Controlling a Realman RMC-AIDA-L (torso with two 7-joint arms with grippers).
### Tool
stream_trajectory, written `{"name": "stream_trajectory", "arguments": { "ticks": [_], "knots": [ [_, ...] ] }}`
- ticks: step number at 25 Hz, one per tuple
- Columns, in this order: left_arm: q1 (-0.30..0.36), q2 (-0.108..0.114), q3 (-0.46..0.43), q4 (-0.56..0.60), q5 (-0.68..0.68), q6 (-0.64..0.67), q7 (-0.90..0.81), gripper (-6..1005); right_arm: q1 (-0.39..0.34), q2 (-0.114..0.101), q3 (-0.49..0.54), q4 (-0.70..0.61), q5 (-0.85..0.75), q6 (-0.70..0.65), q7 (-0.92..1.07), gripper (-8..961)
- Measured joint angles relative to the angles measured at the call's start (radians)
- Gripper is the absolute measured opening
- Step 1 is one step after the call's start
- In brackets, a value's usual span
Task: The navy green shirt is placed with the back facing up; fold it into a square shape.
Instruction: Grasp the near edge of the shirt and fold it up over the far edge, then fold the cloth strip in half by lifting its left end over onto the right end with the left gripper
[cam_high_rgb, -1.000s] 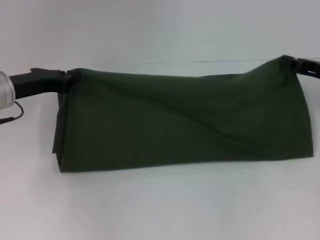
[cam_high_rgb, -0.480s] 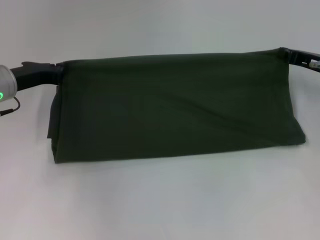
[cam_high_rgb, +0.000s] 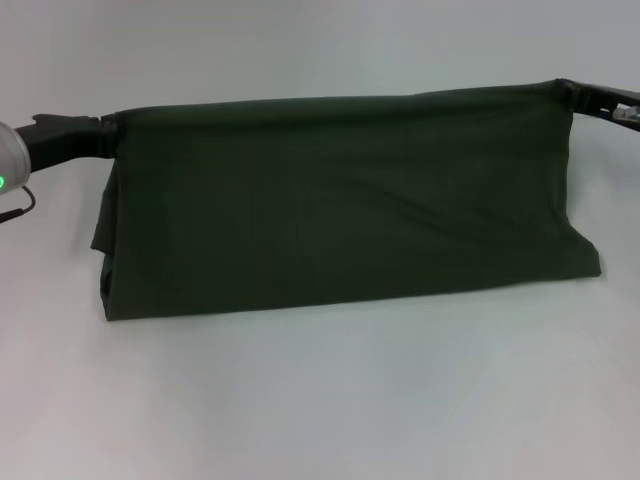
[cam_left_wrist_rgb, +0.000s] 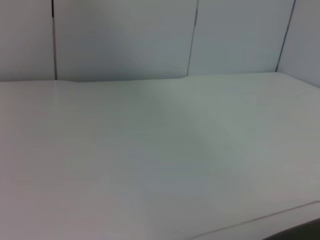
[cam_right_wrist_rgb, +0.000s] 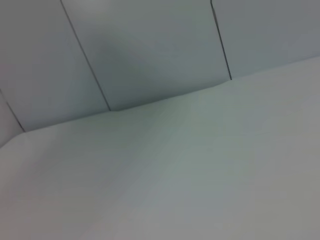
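Dark olive-green knit shirt (cam_high_rgb: 340, 205) hangs taut between your left gripper (cam_high_rgb: 108, 135) and right gripper (cam_high_rgb: 566, 95), each clamped on a top corner; folded narrower, not yet square.

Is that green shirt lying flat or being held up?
Held up. The navy green shirt hangs stretched between the left hand and right hand, its lower fold resting on the table.

Shirt (cam_high_rgb: 340, 200) wall; near tabletop (cam_high_rgb: 330, 400) (seemingly) free
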Motion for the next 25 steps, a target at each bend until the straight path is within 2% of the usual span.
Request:
{"name": "stream_trajectory", "arguments": {
  "ticks": [7, 14, 18, 20, 25],
  "knots": [
    [-0.004, -0.007, 0.01, -0.017, -0.001, -0.026, 0.011, 10, 0.008, 0.008, -0.019, 0.021, 0.01, 0.039, -0.023, 76],
    [-0.009, -0.046, 0.048, -0.004, -0.001, -0.155, 0.013, 11, 0.012, 0.023, -0.031, 0.023, 0.016, 0.081, -0.072, 79],
    [-0.014, -0.071, 0.046, 0.005, -0.005, -0.251, 0.009, 193, 0.011, 0.026, -0.031, 0.015, 0.028, 0.111, -0.077, 80],
    [-0.013, -0.076, 0.045, 0.007, -0.023, -0.275, 0.008, 273, 0.011, 0.023, -0.032, 0.015, 0.034, 0.117, -0.077, 81],
    [0.008, -0.073, 0.047, 0.012, -0.102, -0.268, 0.003, 442, 0.005, 0.008, -0.032, 0.013, 0.052, 0.097, -0.066, 368]
  ]
}}
